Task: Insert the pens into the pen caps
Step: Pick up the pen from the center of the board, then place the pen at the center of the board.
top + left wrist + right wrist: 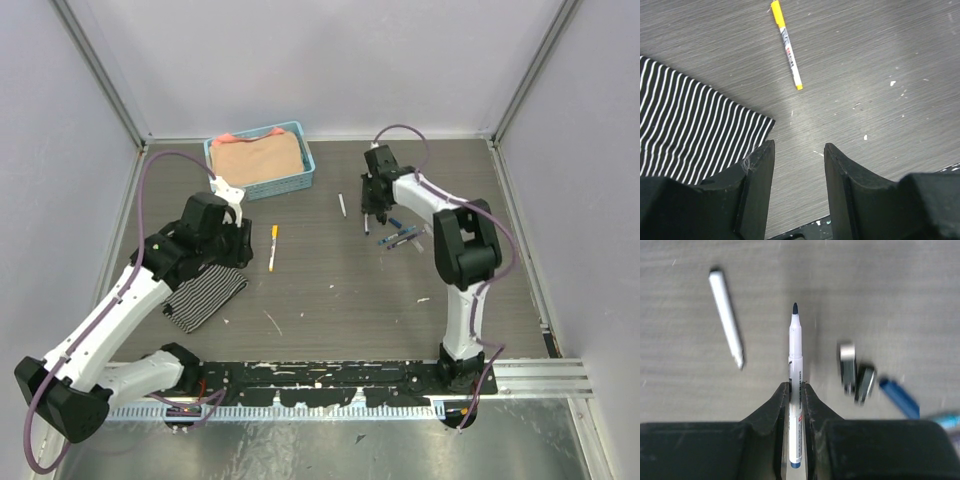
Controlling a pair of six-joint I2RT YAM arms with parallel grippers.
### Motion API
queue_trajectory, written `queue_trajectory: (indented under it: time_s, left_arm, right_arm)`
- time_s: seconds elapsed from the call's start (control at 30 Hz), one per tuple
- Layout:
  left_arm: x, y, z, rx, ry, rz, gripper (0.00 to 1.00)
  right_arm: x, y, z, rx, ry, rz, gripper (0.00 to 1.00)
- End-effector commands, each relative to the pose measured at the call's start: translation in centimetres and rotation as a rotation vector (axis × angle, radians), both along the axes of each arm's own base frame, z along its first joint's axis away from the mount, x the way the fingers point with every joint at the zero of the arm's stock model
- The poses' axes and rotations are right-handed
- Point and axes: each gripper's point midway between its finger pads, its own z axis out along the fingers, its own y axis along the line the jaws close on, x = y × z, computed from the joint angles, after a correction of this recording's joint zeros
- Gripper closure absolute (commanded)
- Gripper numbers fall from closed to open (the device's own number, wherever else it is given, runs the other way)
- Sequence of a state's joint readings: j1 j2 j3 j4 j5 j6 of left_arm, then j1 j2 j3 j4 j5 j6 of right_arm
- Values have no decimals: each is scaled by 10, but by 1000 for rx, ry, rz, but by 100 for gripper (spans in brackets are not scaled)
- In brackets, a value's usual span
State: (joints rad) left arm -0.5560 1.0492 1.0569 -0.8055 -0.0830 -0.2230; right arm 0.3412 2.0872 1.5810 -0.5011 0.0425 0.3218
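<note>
Right gripper (pixel 796 388) clamps a white pen (pixel 795 335) lengthwise — dark tip pointing out ahead of the jaws, right of the blue basket (pixel 309 163); left gripper (pixel 799 147) half open, empty.

The grey wood-grain counter (pixel 330 320) is flecked with white. A blue basket (pixel 272 187) sits at the far side and a striped cloth (pixel 205 295) lies near left. A yellow-capped pen (pixel 272 247) lies mid-counter, with a white pen (pixel 342 205) and a cluster of caps (pixel 402 238) further right.

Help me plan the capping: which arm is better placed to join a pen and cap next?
Right: the right tool is shut on an uncapped pen, with loose caps lying close by. The left tool is open and empty.
</note>
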Motion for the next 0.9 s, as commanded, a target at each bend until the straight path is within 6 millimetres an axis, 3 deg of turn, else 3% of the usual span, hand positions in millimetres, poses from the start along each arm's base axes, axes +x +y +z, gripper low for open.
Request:
queue_trajectory:
  time_s: [0.0, 0.2, 0.3, 0.4, 0.57, 0.87]
  left_arm:
    - [1, -15, 9, -121, -18, 7, 49]
    - [4, -21, 10, -162, -15, 26, 49]
    - [4, -21, 11, -164, -18, 27, 49]
    - [3, -19, 10, -162, -20, 30, 49]
    - [2, -20, 7, -162, -17, 22, 48]
    - [0, -20, 6, -156, -13, 10, 49]
  right_arm:
    - [-28, 18, 59, 112, -136, -10, 94]
    - [-111, 33, 68, 128, -182, -35, 94]
    - [-158, 39, 55, 120, -180, -60, 94]
    - [-187, 45, 53, 116, -196, -88, 94]
    - [-214, 51, 35, 92, -141, -107, 94]
    - [-229, 54, 3, 12, -87, -145, 94]
